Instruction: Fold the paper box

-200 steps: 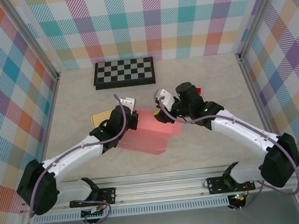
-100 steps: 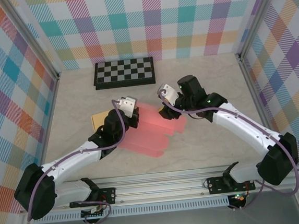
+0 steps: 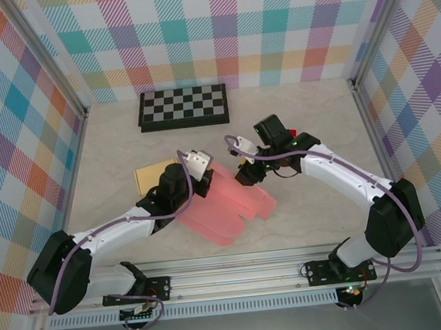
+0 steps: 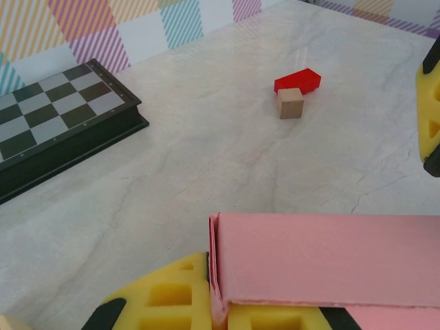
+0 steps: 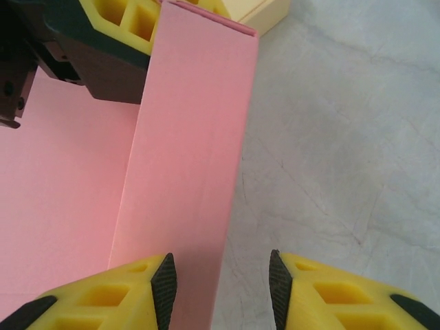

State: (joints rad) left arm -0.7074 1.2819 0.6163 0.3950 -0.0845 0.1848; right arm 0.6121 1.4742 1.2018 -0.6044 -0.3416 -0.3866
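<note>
The paper box (image 3: 226,208) is matte pink card, flattened into long panels with crisp creases. It is held up off the worktop (image 3: 118,143) between the two hands and reaches back toward the arm bases. The left hand (image 3: 204,183) is clamped on it. In the left wrist view, its yellow foam pads (image 4: 172,295), moulded with square hollows, pinch the doubled fold at the end of a raised panel, which runs off to that hand's right.

The right hand (image 3: 245,180) stands with its jaws apart. In the right wrist view the right hand (image 5: 220,275) straddles the long free edge of a narrow pink strip. One pad (image 5: 130,289) sits over the card and the other over bare stone. Whether a pad touches the card cannot be told. At the strip's far end is the left hand's (image 5: 103,41) black body.

The worktop is pale, glossy, marble-veined stone. It lies bare to the right of the right hand and ahead of the left hand. Well ahead of the left hand, a red block (image 4: 297,80) touches a small wooden cube (image 4: 290,103). To its front left is a black-framed chessboard (image 4: 55,124). A tan box (image 3: 152,175) lies just beside the left hand. Plaid walls (image 3: 224,26) close the worktop on three sides.
</note>
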